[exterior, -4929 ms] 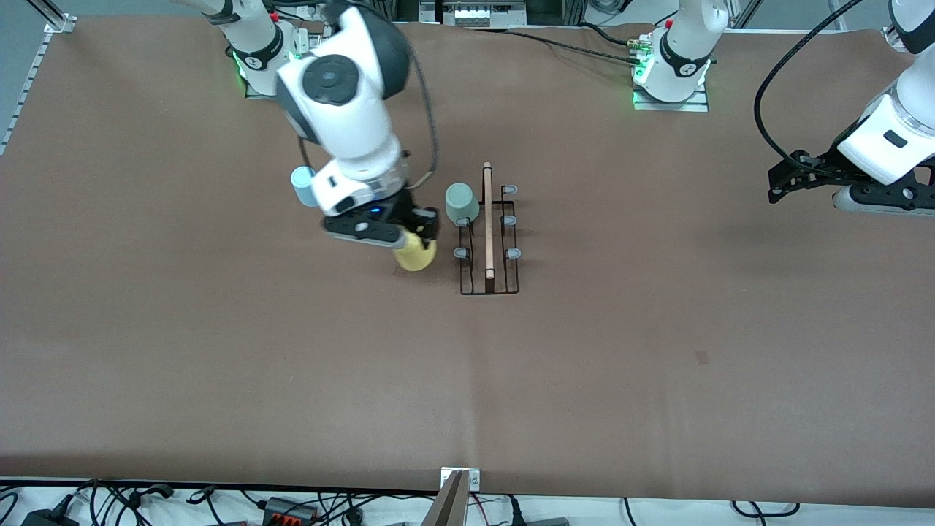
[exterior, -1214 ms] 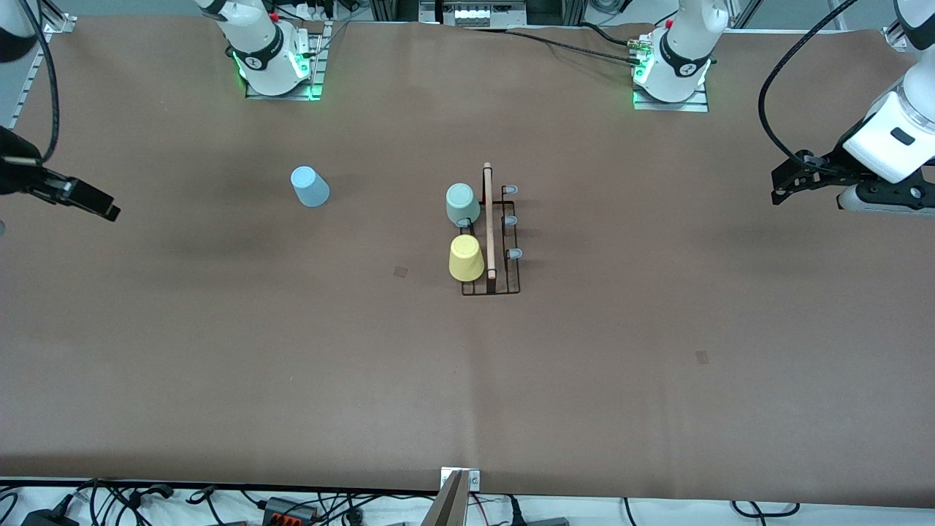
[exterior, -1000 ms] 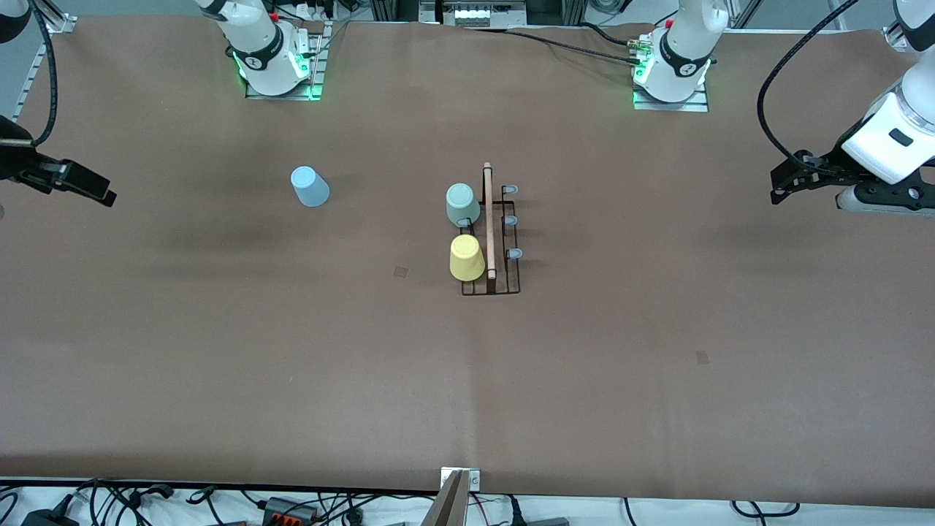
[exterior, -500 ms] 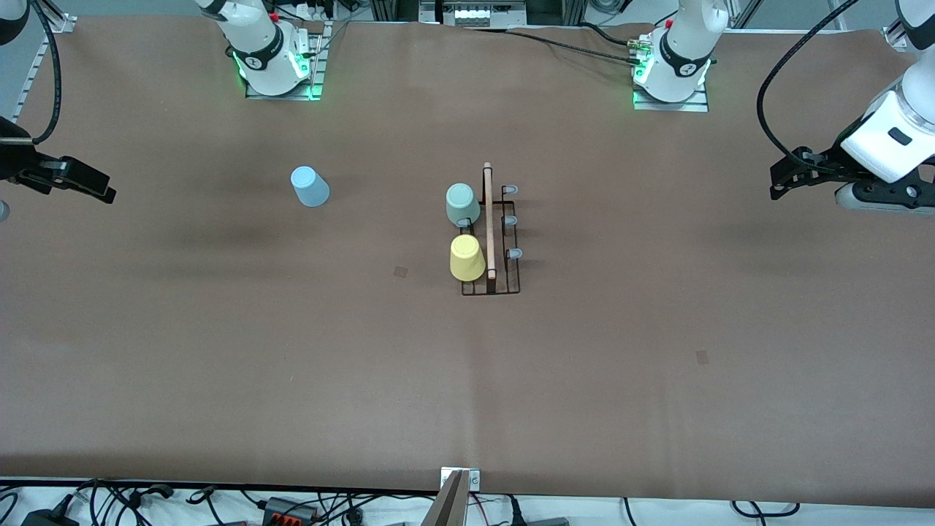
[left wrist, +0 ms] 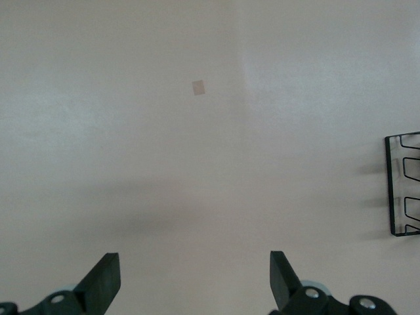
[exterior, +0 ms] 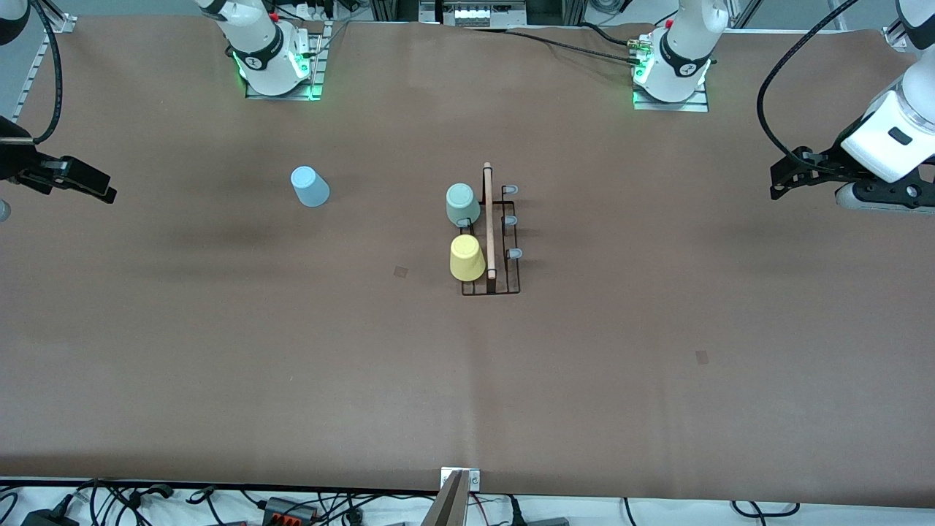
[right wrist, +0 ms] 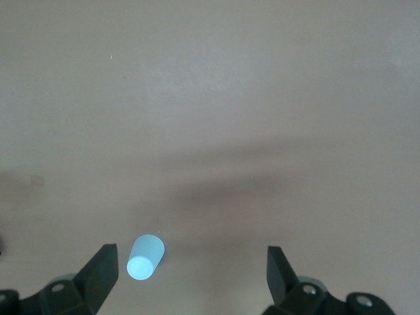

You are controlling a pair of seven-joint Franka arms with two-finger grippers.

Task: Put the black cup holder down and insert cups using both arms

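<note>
The black cup holder (exterior: pixel 504 291) stands mid-table, its wooden rod (exterior: pixel 489 219) along the top. A sage green cup (exterior: pixel 462 204) and a yellow cup (exterior: pixel 467 258) sit upside down on pegs on the side toward the right arm's end, the yellow one nearer the camera. A light blue cup (exterior: pixel 310 186) (right wrist: pixel 146 256) stands upside down on the table, toward the right arm's end. My right gripper (exterior: pixel 101 191) (right wrist: pixel 192 279) hangs open and empty over that end. My left gripper (exterior: pixel 778 183) (left wrist: pixel 195 282) waits open over the left arm's end, with the holder's edge (left wrist: pixel 392 190) in its wrist view.
The arm bases (exterior: pixel 274 62) (exterior: pixel 672 73) stand at the table's edge farthest from the camera. Small square marks (exterior: pixel 401 272) (exterior: pixel 702 356) lie on the brown table cover. Cables run along the near edge.
The right gripper, earlier shut on the yellow cup beside the holder, has let it go on a peg and pulled back to the right arm's end. Over the last second little has moved.
</note>
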